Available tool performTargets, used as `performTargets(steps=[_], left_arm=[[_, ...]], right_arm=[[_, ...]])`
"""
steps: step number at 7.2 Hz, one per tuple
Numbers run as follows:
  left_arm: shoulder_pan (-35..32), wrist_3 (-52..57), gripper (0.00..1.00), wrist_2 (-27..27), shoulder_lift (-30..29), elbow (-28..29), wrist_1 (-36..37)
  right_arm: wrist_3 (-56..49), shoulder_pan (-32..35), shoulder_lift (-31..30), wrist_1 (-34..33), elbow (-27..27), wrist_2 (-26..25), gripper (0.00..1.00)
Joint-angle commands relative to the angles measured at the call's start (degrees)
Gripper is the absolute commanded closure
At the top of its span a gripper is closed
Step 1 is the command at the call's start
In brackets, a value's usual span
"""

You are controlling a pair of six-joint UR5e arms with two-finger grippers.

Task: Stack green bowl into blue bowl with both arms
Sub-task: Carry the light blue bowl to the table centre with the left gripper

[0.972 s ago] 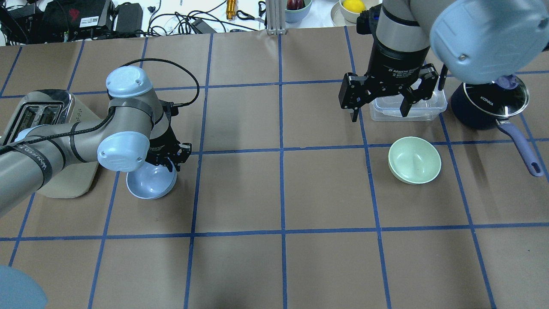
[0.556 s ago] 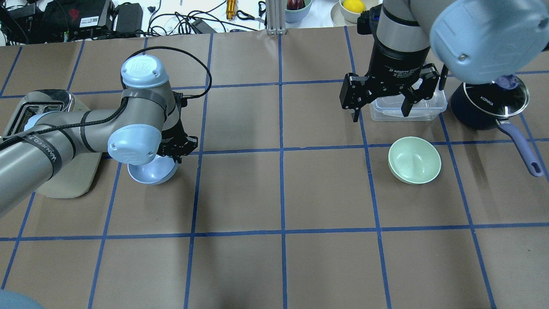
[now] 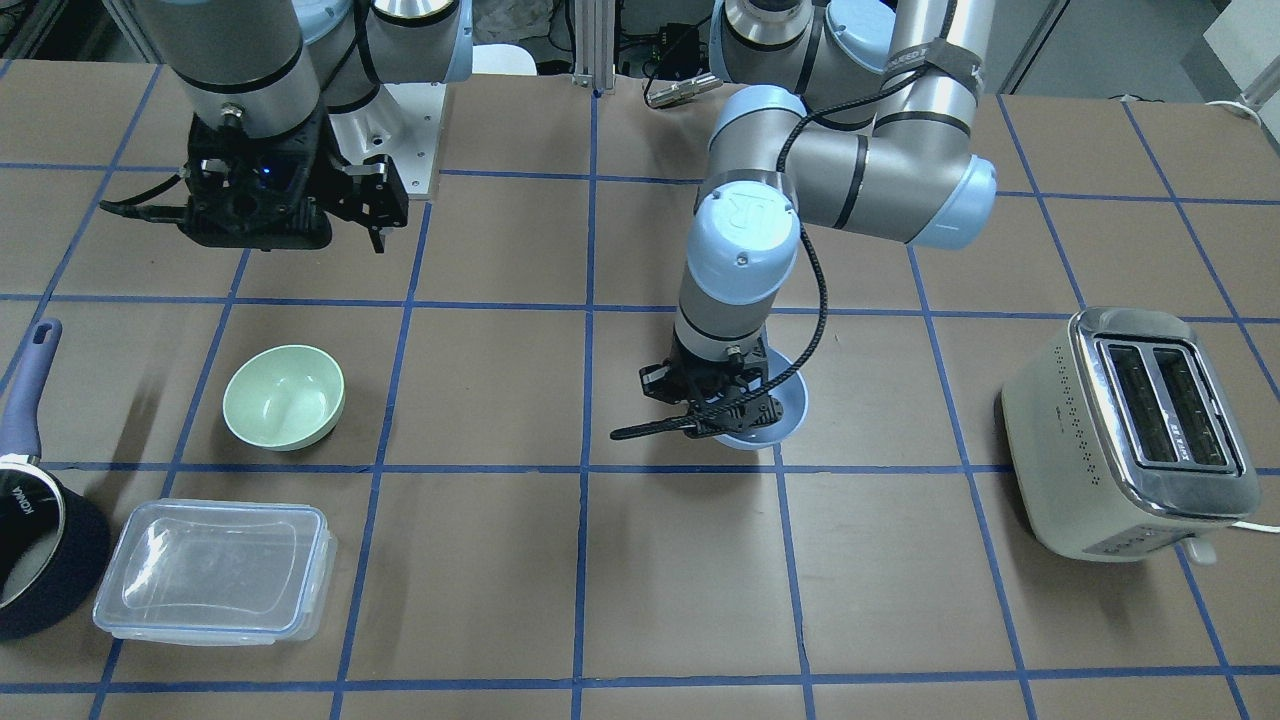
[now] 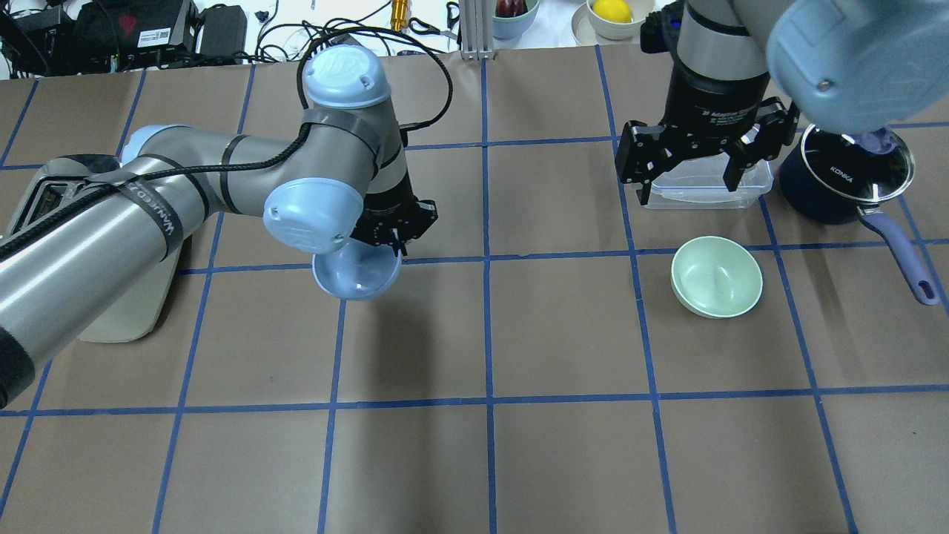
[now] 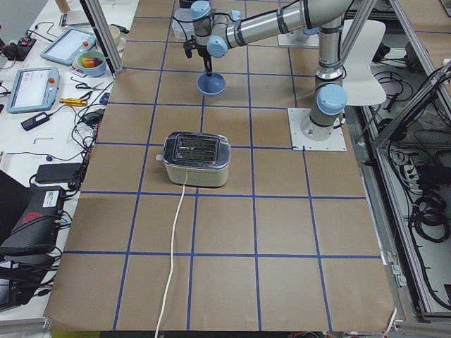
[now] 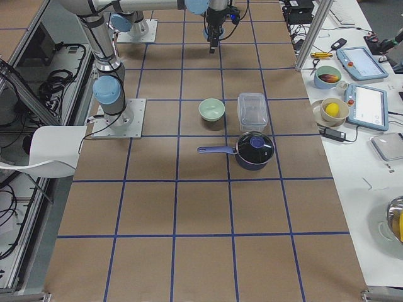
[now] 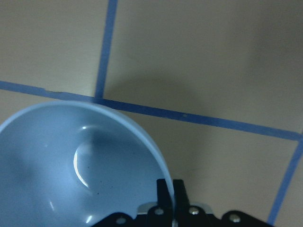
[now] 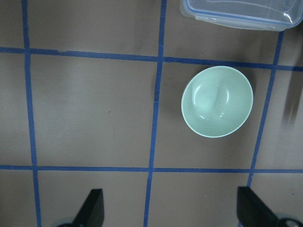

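Observation:
My left gripper [image 4: 385, 241] is shut on the rim of the blue bowl [image 4: 357, 276] and holds it above the table left of centre; the bowl also shows in the front view [image 3: 775, 425] and fills the left wrist view [image 7: 71, 165]. The green bowl [image 4: 716, 277] sits upright and empty on the table at the right, also in the front view [image 3: 284, 396] and the right wrist view [image 8: 217, 101]. My right gripper [image 4: 693, 174] is open and empty, high above the table behind the green bowl.
A clear lidded container [image 4: 700, 187] and a dark saucepan [image 4: 841, 178] with a purple handle stand behind the green bowl. A toaster [image 3: 1135, 430] sits at the table's left end. Cables and bowls of fruit lie beyond the far edge.
My left arm has lifted the blue bowl and carried it right, toward the table's centre. My right gripper has shifted slightly right and back, still open.

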Motion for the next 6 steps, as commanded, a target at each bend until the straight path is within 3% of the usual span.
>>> performTargets(steps=[1,6], left_arm=[[-5.0,-6.2,1.0,-2.7,-2.9,2.4,2.3],[-10.1,-10.7,1.0,-3.8,-11.5,8.9,5.0]], right_arm=[[-6.4,-4.1,-0.1,1.5,-1.2,-0.7,0.0],[-8.7,-6.0,0.0,1.5,-1.3,-0.6,0.0]])
